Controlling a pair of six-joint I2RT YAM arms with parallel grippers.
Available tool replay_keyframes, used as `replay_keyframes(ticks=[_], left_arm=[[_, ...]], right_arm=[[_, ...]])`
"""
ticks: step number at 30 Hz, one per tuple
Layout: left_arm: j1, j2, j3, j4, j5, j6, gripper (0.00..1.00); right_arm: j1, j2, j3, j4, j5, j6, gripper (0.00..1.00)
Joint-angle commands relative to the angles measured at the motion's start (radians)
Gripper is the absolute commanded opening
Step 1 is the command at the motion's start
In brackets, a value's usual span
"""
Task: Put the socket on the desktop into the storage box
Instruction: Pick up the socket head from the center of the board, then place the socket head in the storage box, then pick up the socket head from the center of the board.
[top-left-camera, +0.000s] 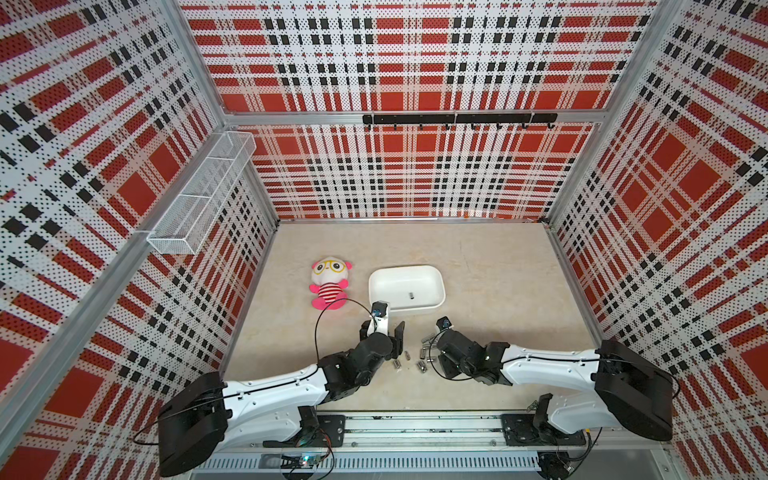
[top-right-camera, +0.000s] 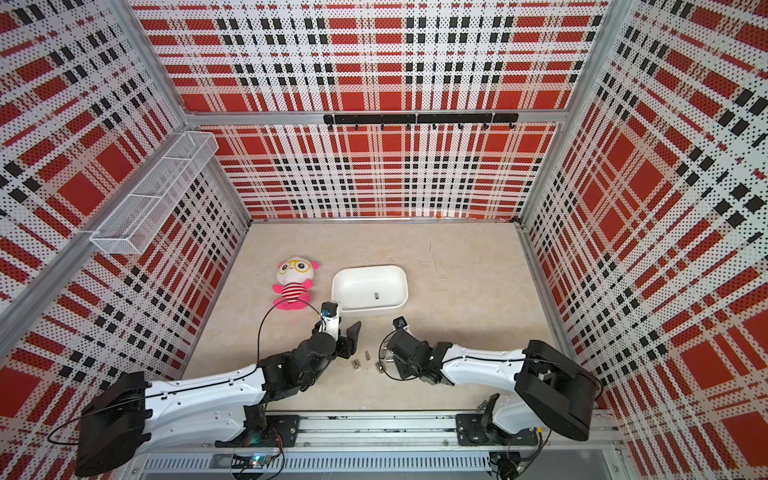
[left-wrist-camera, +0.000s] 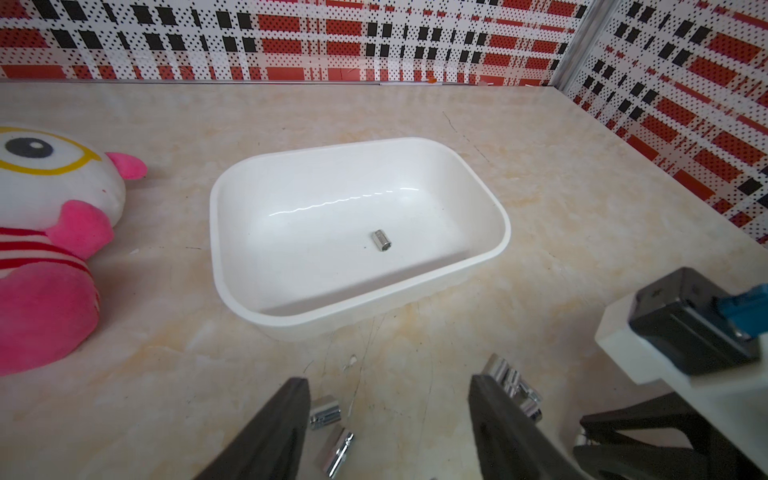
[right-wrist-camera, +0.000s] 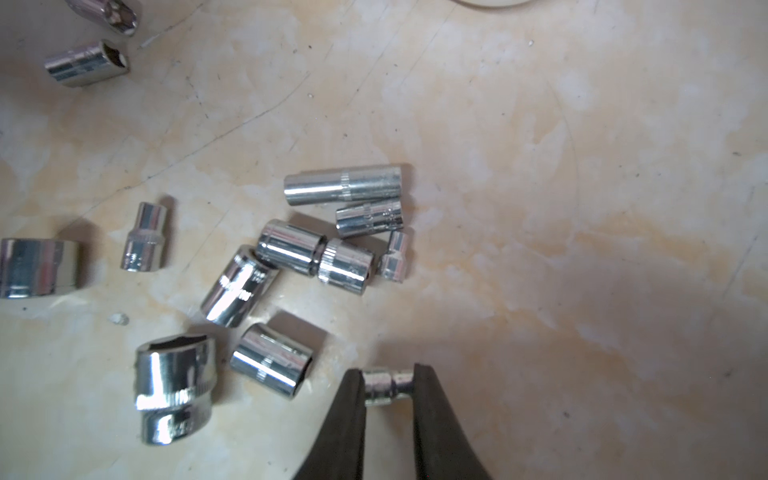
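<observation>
The white storage box stands mid-desktop with one small chrome socket lying inside. Several chrome sockets lie scattered on the desktop in front of the box, between the arms. My right gripper is shut on a small stepped socket, gripped end to end beside the pile. I cannot tell whether it is off the surface. My left gripper hangs open and empty over the sockets, just short of the box's near wall.
A pink and white plush doll lies left of the box. A white wire basket hangs on the left wall, a black hook rail on the back wall. Plaid walls enclose three sides.
</observation>
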Motion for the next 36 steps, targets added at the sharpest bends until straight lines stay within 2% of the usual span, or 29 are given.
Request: replay_keyframes(ticks=[1,8,13,22,28,36], left_arm=[[-0.008,-0.019,0.014,-0.022,-0.030,0.001,0.67],[-0.008,-0.030,0.008,-0.021,-0.029,-0.005,0.67],[-0.008,-0.019,0.013,-0.020,-0.021,-0.006,0.67],[-0.008,-0.013,0.013,-0.021,-0.019,-0.005,0.67],[-0.007,-0.015,0.015,-0.020,-0.010,-0.006,0.67],[-0.008,-0.004,0.017,-0.019,-0.011,-0.004,0.67]], right_arm=[[0.007,-0.031,0.059,-0.055,0.016,-0.011,0.16],[-0.014,-0.070,0.215,-0.170,0.032,-0.067,0.16],[-0.088,-0.020,0.363,-0.208,-0.004,-0.119,0.17],[-0.255,0.270,0.641,-0.202,-0.100,-0.180,0.19],[-0.300,0.497,0.831,-0.228,-0.120,-0.194,0.22],[-0.338,0.659,0.951,-0.239,-0.160,-0.187,0.27]])
